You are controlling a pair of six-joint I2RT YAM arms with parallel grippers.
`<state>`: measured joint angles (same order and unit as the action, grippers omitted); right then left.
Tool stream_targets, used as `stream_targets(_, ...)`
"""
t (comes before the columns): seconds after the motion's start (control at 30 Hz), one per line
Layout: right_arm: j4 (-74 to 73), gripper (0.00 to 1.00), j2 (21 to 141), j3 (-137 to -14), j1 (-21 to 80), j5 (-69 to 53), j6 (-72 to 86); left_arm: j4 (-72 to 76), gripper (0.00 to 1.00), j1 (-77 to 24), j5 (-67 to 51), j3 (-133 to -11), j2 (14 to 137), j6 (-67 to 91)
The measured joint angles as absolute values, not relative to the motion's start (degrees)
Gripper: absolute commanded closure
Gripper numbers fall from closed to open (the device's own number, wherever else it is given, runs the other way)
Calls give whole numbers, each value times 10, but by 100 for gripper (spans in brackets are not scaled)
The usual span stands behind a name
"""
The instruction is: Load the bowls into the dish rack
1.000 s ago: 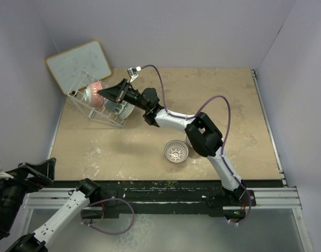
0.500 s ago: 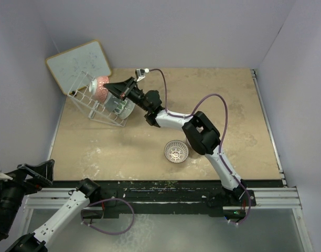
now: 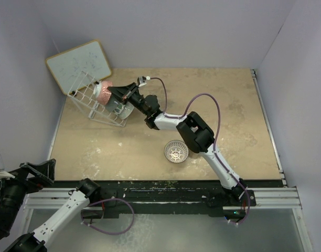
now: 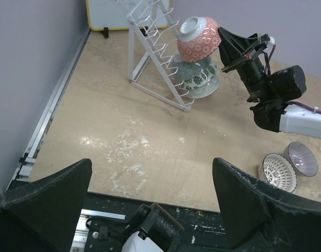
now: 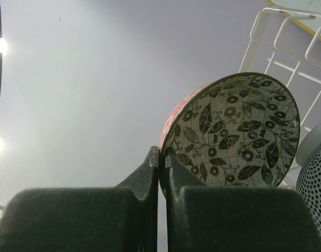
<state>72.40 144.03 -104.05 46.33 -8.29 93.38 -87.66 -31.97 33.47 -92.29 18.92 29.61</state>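
Observation:
My right gripper (image 3: 112,92) is shut on the rim of a bowl (image 3: 103,91) with a red-pink outside and a black-and-white leaf pattern inside (image 5: 239,131). It holds the bowl tilted at the top of the white wire dish rack (image 3: 87,100), just above green-white bowls (image 4: 199,79) that lean in the rack. A radial white bowl (image 3: 176,151) stands on the table, with a purple bowl (image 4: 302,158) beside it. My left gripper (image 4: 150,210) is open and empty, high at the near left edge.
A wood-framed whiteboard (image 3: 79,64) leans on the wall behind the rack. The right arm's elbow (image 3: 196,134) hangs over the table just behind the radial bowl. Walls close in the left, back and right sides.
The right arm has moved down and its wrist has turned, shifting the red-pink bowl slightly right at the rack's top. The left arm has not moved.

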Motion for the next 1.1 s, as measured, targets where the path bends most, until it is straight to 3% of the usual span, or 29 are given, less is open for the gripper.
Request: stream_targets(1.1, 726, 100, 1487, -1064, 465, -54, 983, -884, 1, -324, 339, -908, 189, 309)
